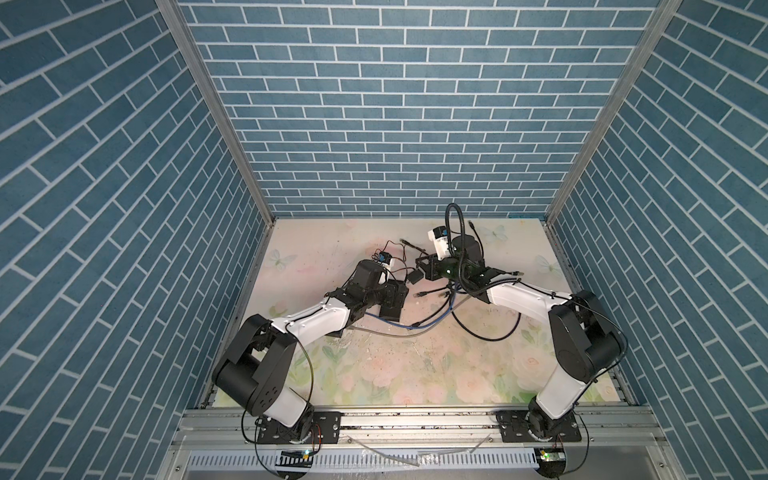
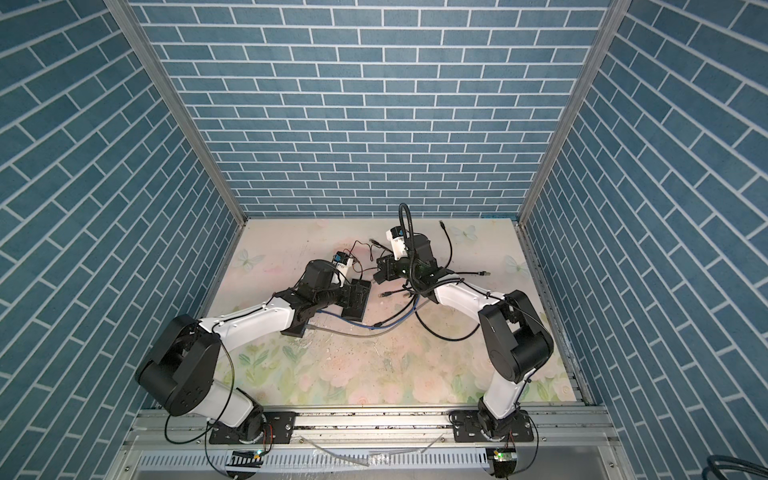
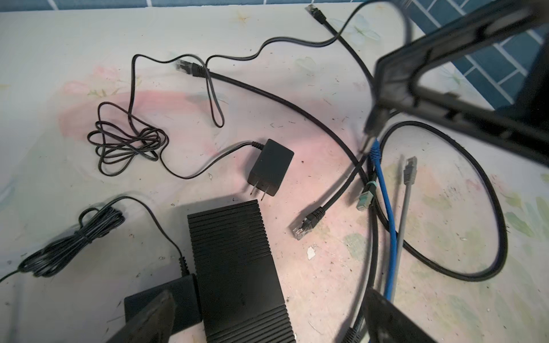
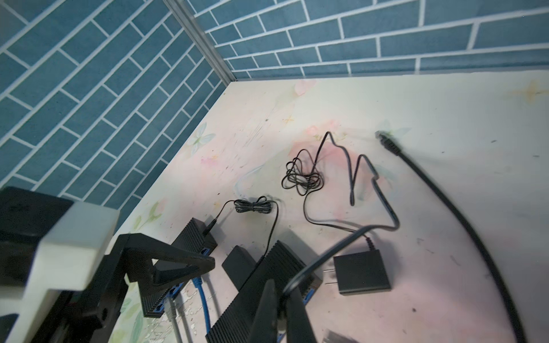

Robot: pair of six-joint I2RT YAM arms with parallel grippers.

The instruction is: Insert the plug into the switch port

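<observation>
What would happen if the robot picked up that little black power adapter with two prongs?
The power adapter is a small solid block, so probably stiff and fairly light. Its thin cord lies in loose tangled loops, so it would likely trail floppily behind. Flat-sided, it should slide rather than roll.

The left arm [image 1: 316, 320] and right arm [image 1: 515, 297] pair white link shells with bulky black joint housings, thin black cables looping alongside. A ribbed black hose [image 1: 447, 218] arches over the right one. Black base plates [image 1: 328, 428] show screws. The left gripper [image 3: 267, 294] and right gripper [image 4: 282, 294] have black, hollow triangular fingers.
</observation>
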